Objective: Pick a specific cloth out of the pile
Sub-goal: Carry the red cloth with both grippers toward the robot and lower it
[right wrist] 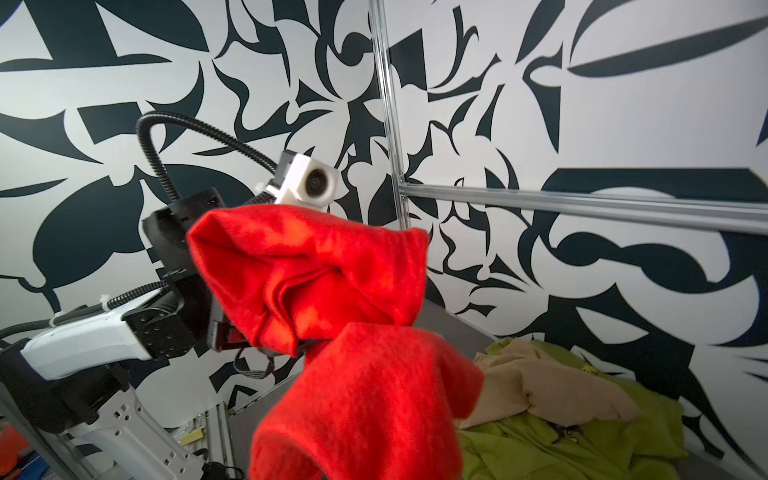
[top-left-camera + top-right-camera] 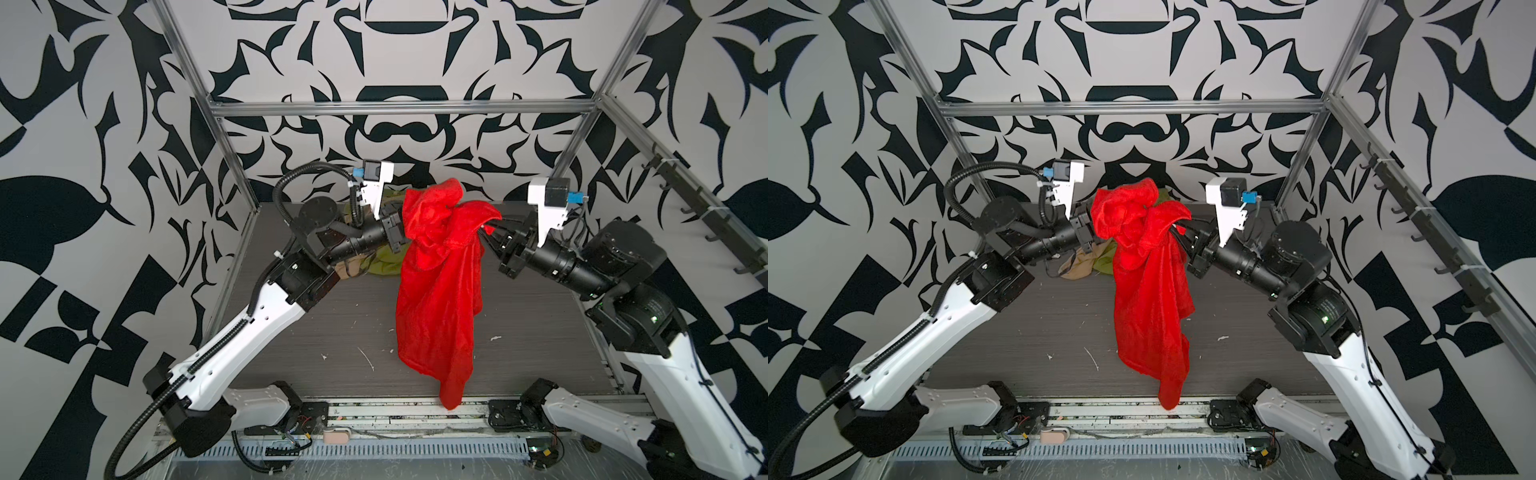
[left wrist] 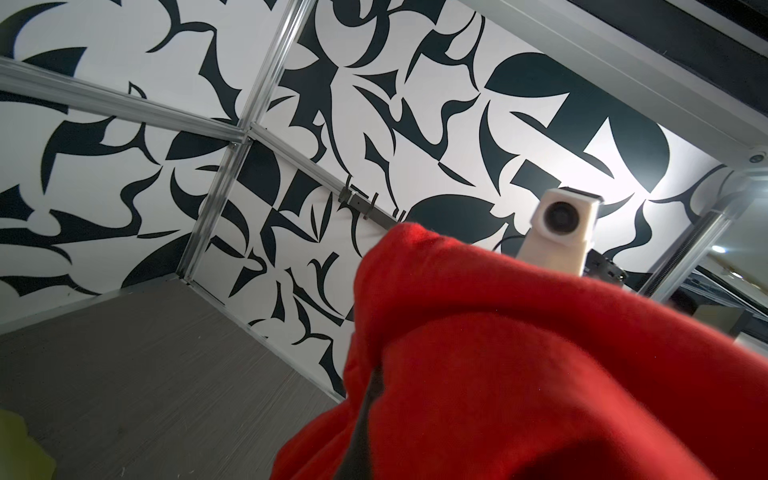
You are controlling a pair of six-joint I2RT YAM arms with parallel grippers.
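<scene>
The cloth [image 2: 436, 299], the bright red sheet, hangs in the air clear of the pile [image 2: 374, 266] and forward of it. The pile itself shows only an olive-green cloth [image 1: 582, 436] and a beige-tan cloth [image 1: 552, 382] lying on the desk [image 2: 332, 332]. No red fabric touches either of them in any view.

**End effector state**
- My left end effector [image 3: 360, 436] is closed all the way on a bunch of the cloth's upper edge. The fabric wraps it, so only a dark sliver of it shows in the left wrist view.
- My right end effector [image 2: 489, 231] is also closed all the way, its jaws pinching a second bunch of that edge.
- The two grips face one another, just beside each other, above the pile's forward margin. The left grip is the nearer one to the pile.

**Governing relation**
- The cloth's long axis runs vertically, from the two grips downward.
- From each end effector, the bulk of the cloth lies straight below.
- Neither arm is nearer, since both are in contact with the cloth at its top.
- I cannot tell whether the lower end touches the desk.

**Assessment**
- Separation from the pile appears complete. What remains is carrying the cloth away and setting it down.
- Because the sheet hangs long, travel should lead away from the pile, so the trailing end does not drag across it.
</scene>
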